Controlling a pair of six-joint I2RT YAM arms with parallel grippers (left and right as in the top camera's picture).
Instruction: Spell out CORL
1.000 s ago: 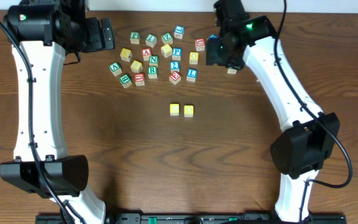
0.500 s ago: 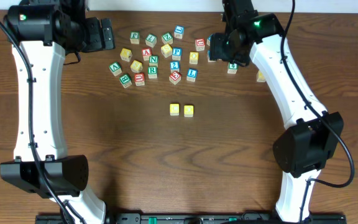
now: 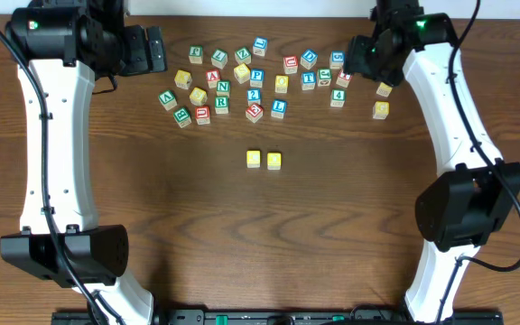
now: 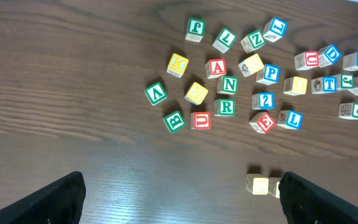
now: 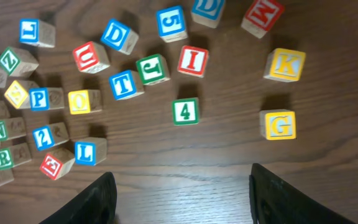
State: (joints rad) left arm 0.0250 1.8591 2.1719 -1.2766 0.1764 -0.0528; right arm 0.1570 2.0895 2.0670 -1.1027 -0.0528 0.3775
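Two yellow-topped cubes (image 3: 254, 159) (image 3: 273, 161) sit side by side mid-table, apart from the pile. In the left wrist view one yellow cube (image 4: 261, 185) shows and its neighbour is partly hidden by my finger. The green R cube (image 3: 221, 104) (image 4: 226, 107) (image 5: 4, 157) and the blue L cube (image 3: 278, 108) (image 4: 293, 119) (image 5: 86, 151) lie at the pile's near edge. My left gripper (image 3: 158, 51) (image 4: 182, 186) hangs open at the back left, holding nothing. My right gripper (image 3: 361, 60) (image 5: 182, 180) is open and holds nothing, above the pile's right end.
Several other letter and digit cubes lie scattered along the back of the table. At the right end are a yellow K (image 5: 284, 64), a yellow G (image 5: 280, 125) and a green 4 (image 5: 185, 111). Bare wood lies in front of the yellow pair.
My right arm has swung rightward along the back of the table, uncovering cubes at the right end of the pile. The left arm has not moved.
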